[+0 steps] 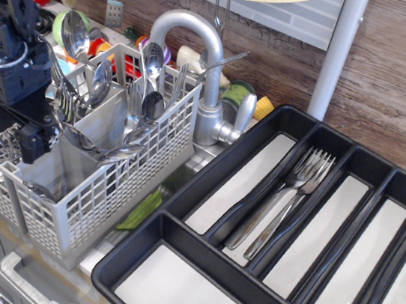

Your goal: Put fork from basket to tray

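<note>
The black robot gripper point(28, 144) hangs low over the left side of the light grey plastic cutlery basket point(108, 184), its dark tip dipping among the cutlery standing in the left compartments, and from this angle there's no telling whether it is spread or closed, nor whether it has anything between its fingers. The basket with its grid-perforated walls is crowded: round-bowled steel spoons point(75, 31) stand upright at the back, with more shiny handles and bowls leaning together in the middle compartments. Which of those pieces near the gripper is a fork can't be made out in the tangle. Just behind the basket's right corner rises the curved grey metal tap point(203, 46). Over on the right sits the large black plastic cutlery tray point(183, 187), wider than the basket, its long narrow compartments floored in pale grey. Two shiny steel forks point(280, 204) lie side by side in the second long compartment from the left, tines pointing toward the wooden back wall, handles toward the near edge. A green strip point(140, 210) lies on the tabletop between basket and tray.
</note>
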`<state>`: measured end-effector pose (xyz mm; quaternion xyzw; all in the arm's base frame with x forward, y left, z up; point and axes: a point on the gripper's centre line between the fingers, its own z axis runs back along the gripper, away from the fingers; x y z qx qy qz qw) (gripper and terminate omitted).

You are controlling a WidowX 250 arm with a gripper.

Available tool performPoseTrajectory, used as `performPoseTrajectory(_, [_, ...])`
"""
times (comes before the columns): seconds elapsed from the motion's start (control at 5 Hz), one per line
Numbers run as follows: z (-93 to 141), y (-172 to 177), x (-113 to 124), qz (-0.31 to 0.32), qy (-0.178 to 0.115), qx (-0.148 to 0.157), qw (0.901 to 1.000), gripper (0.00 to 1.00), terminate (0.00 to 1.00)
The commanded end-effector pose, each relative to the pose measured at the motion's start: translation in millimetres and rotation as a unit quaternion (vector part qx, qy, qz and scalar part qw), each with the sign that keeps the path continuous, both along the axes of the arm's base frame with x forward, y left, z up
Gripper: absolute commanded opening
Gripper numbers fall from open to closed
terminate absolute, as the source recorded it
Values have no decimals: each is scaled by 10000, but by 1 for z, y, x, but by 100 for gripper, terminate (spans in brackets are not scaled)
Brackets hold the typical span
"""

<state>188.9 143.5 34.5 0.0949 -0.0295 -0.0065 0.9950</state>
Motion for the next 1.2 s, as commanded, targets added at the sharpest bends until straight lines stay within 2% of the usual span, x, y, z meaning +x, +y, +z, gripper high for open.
performPoseTrajectory(0.0, [10, -2, 7, -221, -14, 117, 9997, 0, 0])
performPoseTrajectory(0.2, [19, -4, 10, -68, -15, -29, 10000, 0, 0])
performPoseTrajectory(0.4, [29, -5, 11, 256, 18, -335, 9991, 0, 0])
performPoseTrajectory(0.6, [61, -18, 17, 521, 186, -490, 9973, 0, 0])
performPoseTrajectory(0.8, [100, -40, 18, 965, 327, -321, 9943, 0, 0])
performPoseTrajectory(1.0, [128, -60, 18, 1228, 514, -525, 9897, 0, 0])
